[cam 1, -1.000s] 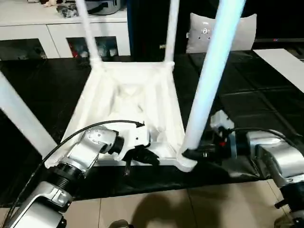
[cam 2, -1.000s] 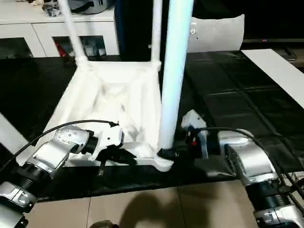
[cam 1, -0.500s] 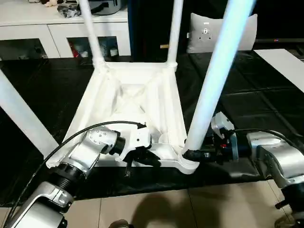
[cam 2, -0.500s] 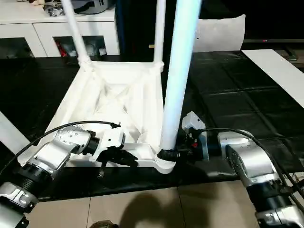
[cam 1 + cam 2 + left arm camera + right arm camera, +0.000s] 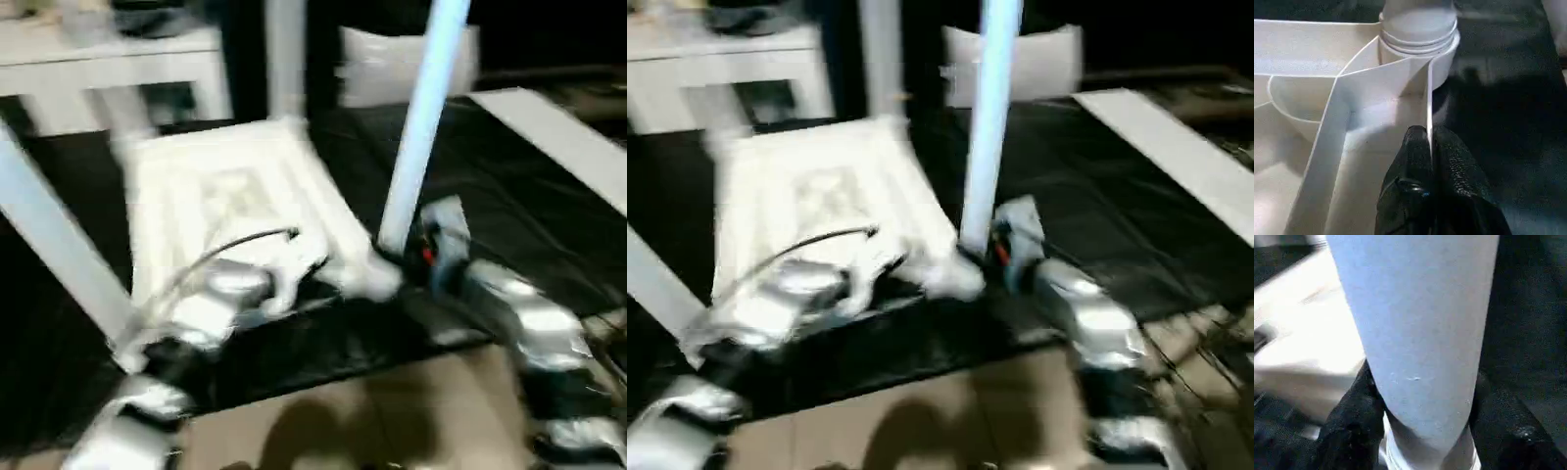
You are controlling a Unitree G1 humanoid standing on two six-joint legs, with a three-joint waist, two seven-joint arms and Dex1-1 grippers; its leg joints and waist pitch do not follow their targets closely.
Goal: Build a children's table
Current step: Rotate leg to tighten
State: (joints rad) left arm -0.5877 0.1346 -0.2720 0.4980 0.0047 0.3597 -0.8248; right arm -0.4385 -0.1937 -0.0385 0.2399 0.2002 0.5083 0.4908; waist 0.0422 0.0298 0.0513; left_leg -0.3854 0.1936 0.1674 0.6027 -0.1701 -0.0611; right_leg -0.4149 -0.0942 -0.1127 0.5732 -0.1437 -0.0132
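The white children's table lies upside down on the black mat, its ribbed top [image 5: 225, 186] facing up. Legs stand in its corner sockets: one at the near right [image 5: 416, 137], one at the far corner [image 5: 284, 59], one slanting at the left [image 5: 54, 245]. My left gripper [image 5: 1429, 142] is shut on the thin side wall of the top [image 5: 1366, 98], just by the near right socket [image 5: 1418, 44]. My right gripper [image 5: 1420, 431] is at the base of the near right leg [image 5: 1415, 333], with a black finger [image 5: 1349, 423] pressed against each side.
A grey cushion [image 5: 377, 64] leans at the back right and a white cabinet [image 5: 108, 69] stands at the back left. A white board [image 5: 549, 127] lies on the black mat [image 5: 509, 215] to the right. Tiled floor [image 5: 323, 411] runs along the mat's near edge.
The right gripper's fingers have closed in on the near right leg's base. The head camera has swung, shifting and smearing the whole picture. The left gripper keeps its hold on the wall.
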